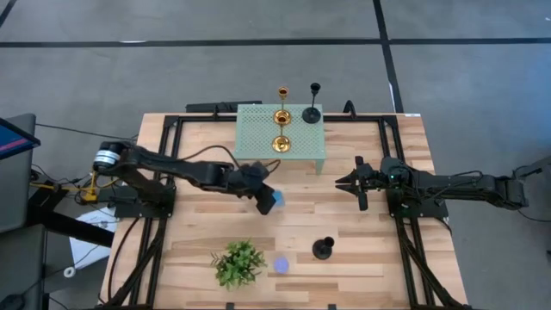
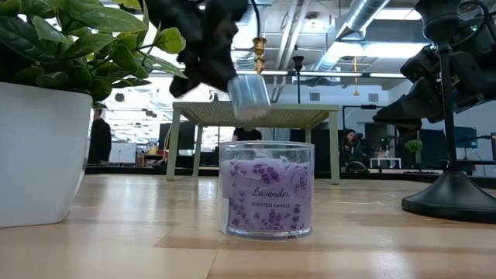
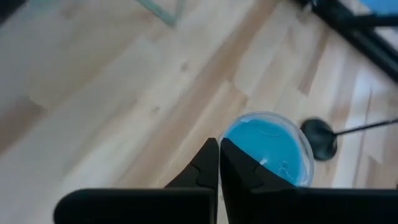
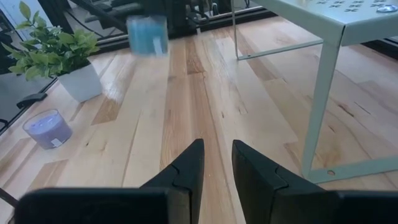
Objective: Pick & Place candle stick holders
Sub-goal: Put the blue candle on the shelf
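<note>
Pale wood planks run across the table (image 1: 362, 237), with a mint-green perforated stand (image 1: 258, 142) at its far edge. Up there sit three candle stick holders: two gold holders (image 1: 281, 116) in a row and a black holder (image 1: 312, 112) just beside them. A fourth, the lone black holder (image 1: 323, 249), stands on the near planks, between the leafy plant (image 1: 238, 263) and the right arm, near the lavender candle (image 1: 281, 265).

And look at the left gripper (image 1: 267, 200): it hangs above the mid-table with its fingers pinched together on the rim of a blue candle jar (image 3: 268, 146), glassy and round, raised clear of the wood. The right gripper (image 1: 351, 182) waits low near the stand's corner, fingers narrowly parted, holding nothing.

Those holders look stiff and probably metal: thin stem, wide round base, so likely top-light but easy to tip. The polished gold should be slick; the matte black ought to give better bite. I'd say pinch the stem low, just above the base.
</note>
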Motion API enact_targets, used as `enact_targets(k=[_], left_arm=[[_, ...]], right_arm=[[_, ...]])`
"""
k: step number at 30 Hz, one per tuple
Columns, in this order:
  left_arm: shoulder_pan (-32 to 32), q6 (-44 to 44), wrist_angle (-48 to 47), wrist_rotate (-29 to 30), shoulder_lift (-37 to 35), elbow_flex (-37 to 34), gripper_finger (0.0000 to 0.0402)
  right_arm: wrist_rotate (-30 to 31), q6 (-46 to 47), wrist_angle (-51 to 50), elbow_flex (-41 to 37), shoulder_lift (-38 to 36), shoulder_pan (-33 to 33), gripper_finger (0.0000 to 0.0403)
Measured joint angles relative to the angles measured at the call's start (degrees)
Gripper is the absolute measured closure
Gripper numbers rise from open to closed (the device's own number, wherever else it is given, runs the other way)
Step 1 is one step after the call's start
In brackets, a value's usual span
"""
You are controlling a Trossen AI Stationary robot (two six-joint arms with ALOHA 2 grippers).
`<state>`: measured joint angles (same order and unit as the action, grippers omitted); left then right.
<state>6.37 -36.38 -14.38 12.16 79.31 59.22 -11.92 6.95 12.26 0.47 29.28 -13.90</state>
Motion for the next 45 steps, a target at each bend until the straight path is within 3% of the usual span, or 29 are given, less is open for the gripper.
enact_targets(k=[7,12,20,31,45], left_arm=[[-0.1,0.3,-7.6,6.0,-6.5,0.8,0.04],[-2.0,4.1,-20.3,10.5,-6.9,9.6,0.04],[-11.7,13.9,-27.6,11.4,-7.0,20.8,0.04],[-23.3,16.8,-31.7,11.3,-7.4,21.6,0.0398],[-38.8,20.9,-24.1,-4.5,0.7,21.6,0.0397]], right_arm=[[0.2,0.0,0.0,0.0,0.0,0.0,0.0327],[0.3,0.0,0.0,0.0,0.0,0.0,0.0327],[1.9,0.0,-0.3,0.0,0.0,0.0,0.0327],[1.9,-0.9,-1.2,0.0,0.0,0.0,0.0327],[2.2,-1.1,-1.6,0.0,0.0,0.0,0.0327]])
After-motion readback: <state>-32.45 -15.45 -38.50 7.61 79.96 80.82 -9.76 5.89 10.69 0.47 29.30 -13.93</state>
